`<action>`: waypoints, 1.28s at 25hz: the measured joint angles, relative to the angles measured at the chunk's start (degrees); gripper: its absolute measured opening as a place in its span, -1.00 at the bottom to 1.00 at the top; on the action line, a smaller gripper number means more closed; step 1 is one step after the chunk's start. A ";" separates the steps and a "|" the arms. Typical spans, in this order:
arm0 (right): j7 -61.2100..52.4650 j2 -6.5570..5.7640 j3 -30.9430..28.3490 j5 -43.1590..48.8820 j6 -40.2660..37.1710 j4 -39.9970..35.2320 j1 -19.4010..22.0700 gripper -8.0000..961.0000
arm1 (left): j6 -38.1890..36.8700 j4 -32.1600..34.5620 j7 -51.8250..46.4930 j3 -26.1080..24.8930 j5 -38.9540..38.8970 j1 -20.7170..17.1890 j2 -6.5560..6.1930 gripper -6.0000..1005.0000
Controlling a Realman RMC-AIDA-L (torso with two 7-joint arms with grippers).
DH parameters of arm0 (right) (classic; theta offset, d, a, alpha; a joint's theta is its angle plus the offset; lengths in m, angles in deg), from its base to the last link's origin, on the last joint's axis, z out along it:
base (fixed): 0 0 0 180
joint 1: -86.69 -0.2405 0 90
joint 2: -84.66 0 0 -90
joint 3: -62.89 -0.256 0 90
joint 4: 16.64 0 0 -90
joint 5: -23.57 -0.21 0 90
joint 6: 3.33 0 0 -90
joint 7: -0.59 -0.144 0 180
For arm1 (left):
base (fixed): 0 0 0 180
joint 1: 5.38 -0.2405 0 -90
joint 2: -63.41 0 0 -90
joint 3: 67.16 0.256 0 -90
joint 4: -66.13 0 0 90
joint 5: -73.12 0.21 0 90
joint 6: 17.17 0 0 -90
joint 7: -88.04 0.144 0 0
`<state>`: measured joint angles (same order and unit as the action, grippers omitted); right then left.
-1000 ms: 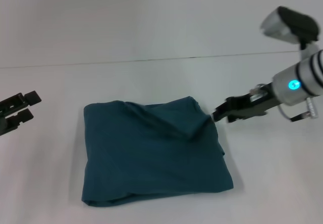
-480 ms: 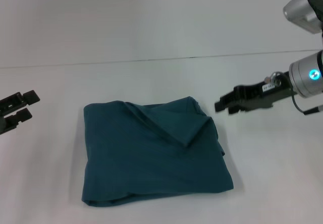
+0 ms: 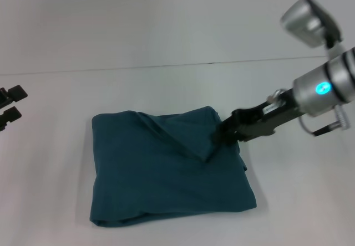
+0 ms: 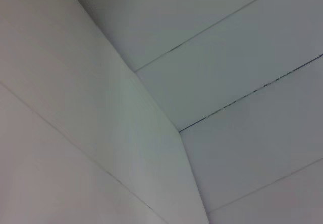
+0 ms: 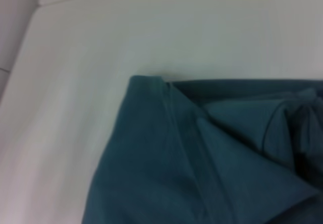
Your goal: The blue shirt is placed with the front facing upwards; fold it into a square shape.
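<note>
Nearest the robot, on the pale surface (image 3: 288, 201), lies the blue shirt (image 3: 166, 168), already folded into a rough, thick rectangle with its plain side up and no print showing. Its near edge is rounded and slightly uneven, and the layers bulge at the near left corner. Farther in, a diagonal crease runs across the upper half, ending in a loose triangular flap near the far right corner; that flap is what keeps the bundle from looking square.

At that same far right corner sits the right gripper (image 3: 222, 133), reaching in from the right on a downward slant, its dark tip in the air above the cloth, over the flap. The placement suggests it means to tuck or tidy that corner, though whether its fingers are parted or closed I cannot tell. The right wrist view looks across the shirt's hemmed edge and bunched folds with bare surface beyond.

Off to the far left, well apart from the shirt, the left gripper (image 3: 10, 107) hangs idle at the frame's edge, its two dark fingers parted and empty; its wrist view shows only blank panels and seams.

Nothing else stands on the surface, so only the shirt's own stacked layers could hinder a clean grasp of one ply.
</note>
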<state>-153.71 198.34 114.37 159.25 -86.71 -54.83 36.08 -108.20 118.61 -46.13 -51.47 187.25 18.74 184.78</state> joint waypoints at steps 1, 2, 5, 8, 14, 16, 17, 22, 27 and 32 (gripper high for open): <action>0.17 0.24 0.50 0.65 1.81 1.77 -0.72 -0.05 | 0.03 0.00 -0.11 -0.18 -0.10 0.00 0.02 0.53; 0.22 0.55 0.92 1.27 3.19 3.01 -1.26 -0.05 | 0.04 0.00 -0.17 -0.24 -0.18 0.01 0.02 0.53; 0.21 1.62 1.82 2.66 7.11 5.20 -2.63 -0.04 | 0.06 0.00 -0.40 -0.31 -0.40 0.16 0.02 0.53; 0.04 2.87 2.06 2.73 10.00 5.47 -3.12 -0.03 | 0.08 -0.02 -0.42 -0.31 -0.41 0.36 0.04 0.53; -0.20 5.22 1.40 2.09 15.46 5.51 -2.54 -0.02 | 0.62 -0.74 -0.22 -0.15 -0.41 0.40 0.17 0.53; -0.14 5.56 0.88 1.59 16.81 4.72 -1.95 -0.01 | 0.68 -0.75 -0.21 -0.12 -0.41 0.37 0.21 0.53; -0.18 5.62 0.69 1.42 17.78 4.09 -1.32 -0.01 | 0.69 -0.76 -0.21 -0.10 -0.41 0.37 0.23 0.53; -2.76 5.06 0.25 1.21 20.46 -4.15 4.84 0.00 | 0.66 -0.79 -0.26 0.08 -0.45 0.28 0.26 0.53; -3.91 4.52 -1.09 -4.26 17.80 -13.64 10.87 0.01 | 0.78 -0.80 -0.33 0.15 -0.48 0.71 0.23 0.53; -3.38 2.70 -1.09 -6.88 15.07 -13.20 11.01 0.03 | 0.80 -0.80 -0.45 0.19 -0.49 0.92 0.08 0.53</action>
<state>-157.09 201.04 113.28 152.37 -71.64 -68.02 47.08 -107.40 117.81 -46.59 -51.28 186.76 19.65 184.85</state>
